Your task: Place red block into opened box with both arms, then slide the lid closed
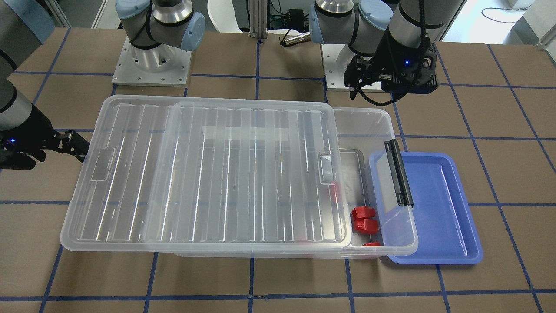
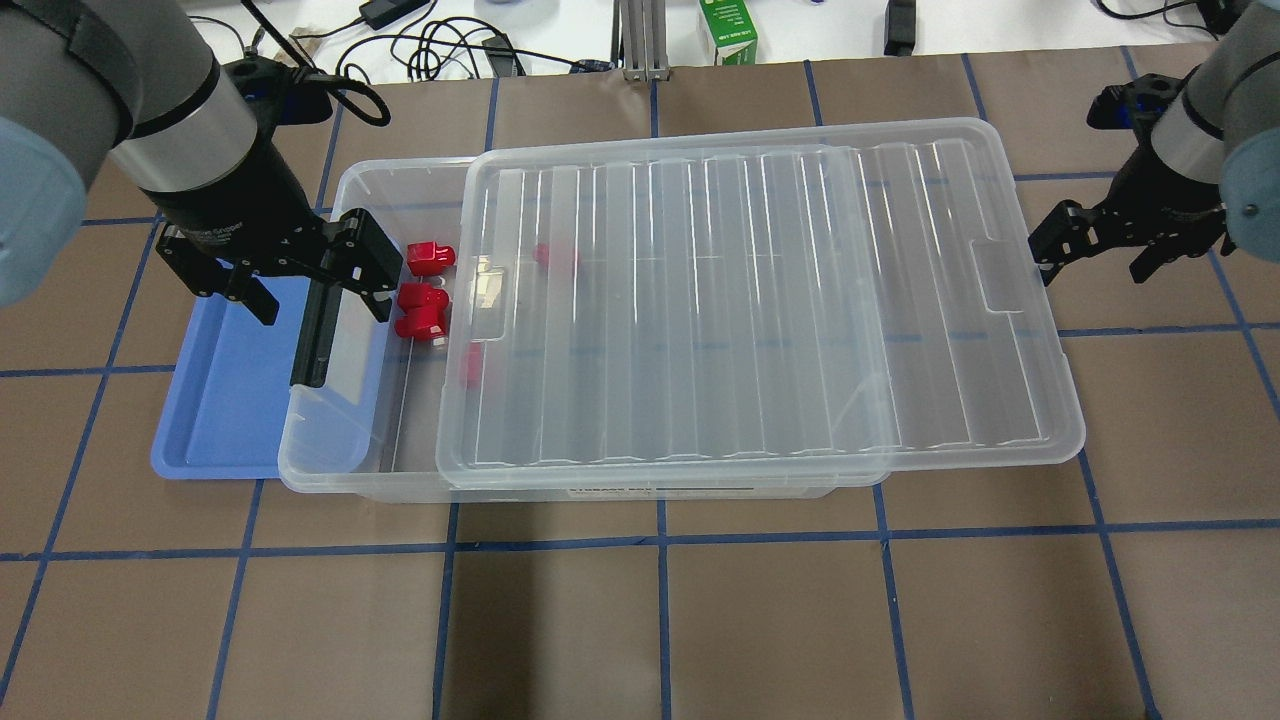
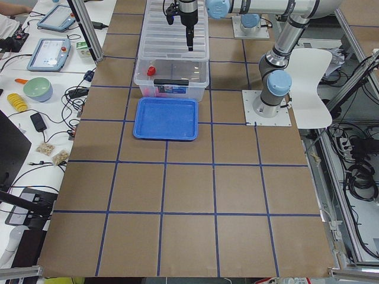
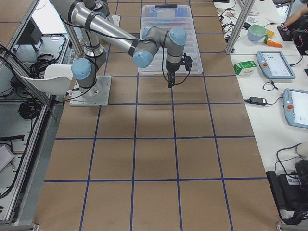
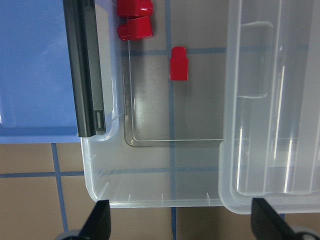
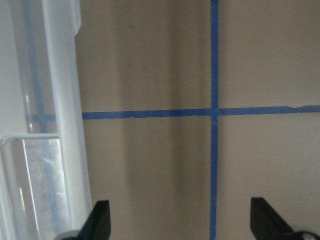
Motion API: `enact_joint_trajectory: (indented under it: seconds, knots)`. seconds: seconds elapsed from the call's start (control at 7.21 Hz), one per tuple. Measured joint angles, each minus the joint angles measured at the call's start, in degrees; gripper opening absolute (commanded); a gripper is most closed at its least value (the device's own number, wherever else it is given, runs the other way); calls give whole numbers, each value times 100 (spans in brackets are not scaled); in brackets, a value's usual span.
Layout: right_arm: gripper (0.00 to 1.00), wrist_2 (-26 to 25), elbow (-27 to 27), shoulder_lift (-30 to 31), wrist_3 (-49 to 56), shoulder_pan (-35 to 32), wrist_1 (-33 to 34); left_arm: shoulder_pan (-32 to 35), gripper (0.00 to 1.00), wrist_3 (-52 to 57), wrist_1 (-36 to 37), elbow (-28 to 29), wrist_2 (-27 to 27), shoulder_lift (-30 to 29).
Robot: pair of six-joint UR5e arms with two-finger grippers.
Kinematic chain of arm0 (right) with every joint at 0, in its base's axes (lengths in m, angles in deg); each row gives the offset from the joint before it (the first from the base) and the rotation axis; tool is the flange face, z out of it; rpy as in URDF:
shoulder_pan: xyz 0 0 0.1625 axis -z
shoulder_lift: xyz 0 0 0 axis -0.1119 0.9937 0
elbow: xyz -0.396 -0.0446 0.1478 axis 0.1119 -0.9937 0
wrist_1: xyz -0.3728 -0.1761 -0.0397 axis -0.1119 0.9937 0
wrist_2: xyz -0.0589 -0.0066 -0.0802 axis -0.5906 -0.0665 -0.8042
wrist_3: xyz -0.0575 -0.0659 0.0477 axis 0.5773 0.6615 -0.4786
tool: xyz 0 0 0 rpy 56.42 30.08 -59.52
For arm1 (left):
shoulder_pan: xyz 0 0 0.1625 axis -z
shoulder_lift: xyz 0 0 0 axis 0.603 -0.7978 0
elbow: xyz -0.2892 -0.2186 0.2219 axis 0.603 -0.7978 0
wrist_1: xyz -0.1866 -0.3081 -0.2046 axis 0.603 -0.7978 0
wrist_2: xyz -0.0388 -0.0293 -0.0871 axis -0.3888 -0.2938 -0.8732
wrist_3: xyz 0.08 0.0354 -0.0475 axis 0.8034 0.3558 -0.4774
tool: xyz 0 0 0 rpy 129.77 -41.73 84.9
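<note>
The clear box (image 2: 360, 478) lies across the table, its black clip (image 2: 312, 330) at the left end. The ribbed lid (image 2: 760, 300) rests on top, shifted right so it overhangs that end and leaves the left end uncovered. Four red blocks (image 2: 430, 258) (image 2: 420, 312) lie in the uncovered part, and one more (image 2: 555, 255) (image 2: 470, 365) shows faintly under the lid. My left gripper (image 2: 315, 295) hangs open and empty above the clip end. In the left wrist view a red block (image 5: 179, 63) lies on the box floor. My right gripper (image 2: 1095, 255) is open just beyond the lid's right edge (image 6: 65, 100).
A blue tray (image 2: 220, 400) lies at the box's left end, partly behind its rim. Cables and a green carton (image 2: 728, 30) sit past the far table edge. Brown mats with blue tape lines cover the table.
</note>
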Motion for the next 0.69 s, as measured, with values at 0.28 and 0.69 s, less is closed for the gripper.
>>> enact_joint_trajectory:
  seconds: [0.28,0.69]
  knots:
    - [100,0,-9,-9,-572,-431,47,0,100,3,-7,0,0,0]
    - [100,0,-24,-62,-1218,-1011,195,0,100,4,-10,-7,0,0]
